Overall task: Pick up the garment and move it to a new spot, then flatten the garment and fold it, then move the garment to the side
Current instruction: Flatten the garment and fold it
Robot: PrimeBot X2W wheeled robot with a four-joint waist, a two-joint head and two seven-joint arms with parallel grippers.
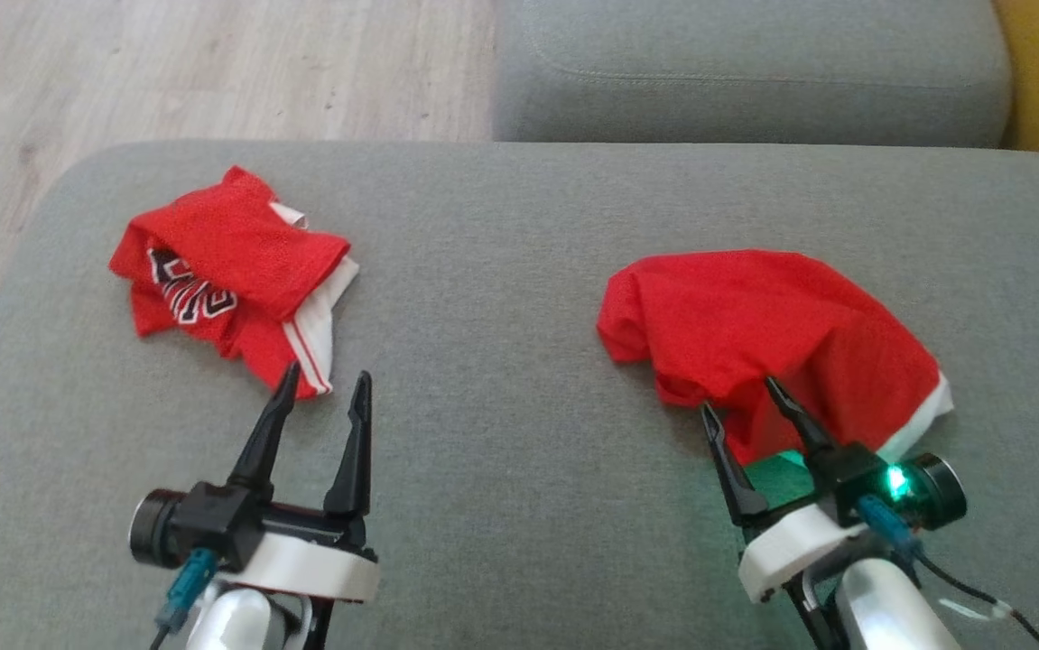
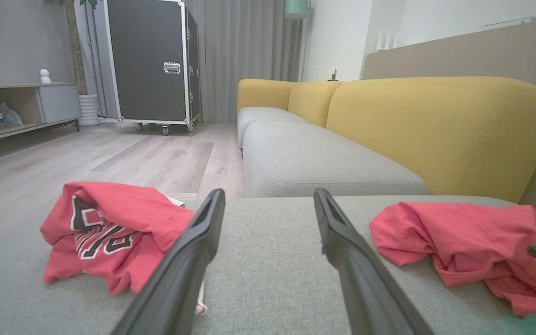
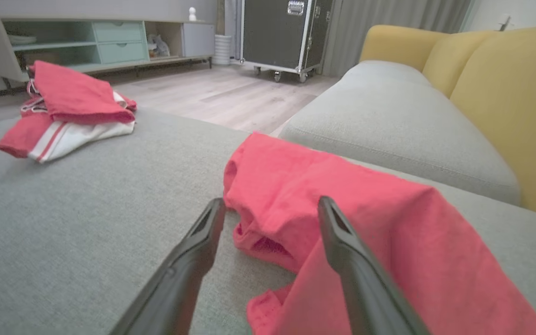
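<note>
Garment, plain red (image 1: 754, 325), lies crumpled on the right half of the grey cushion (image 1: 501, 379). Right gripper (image 1: 739, 394) is spread wide over the garment's near edge, not pinching. Left gripper (image 1: 327, 370) is wide and empty over the cushion's left half, by a lettered red garment (image 1: 221, 262).

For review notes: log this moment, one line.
left claw open, by lettered red garment | right claw open, at plain red garment | nothing held

Bare cushion (image 1: 483, 298) lies open between the lettered garment (image 1: 221, 271) and the plain red garment (image 1: 754, 334).
</note>
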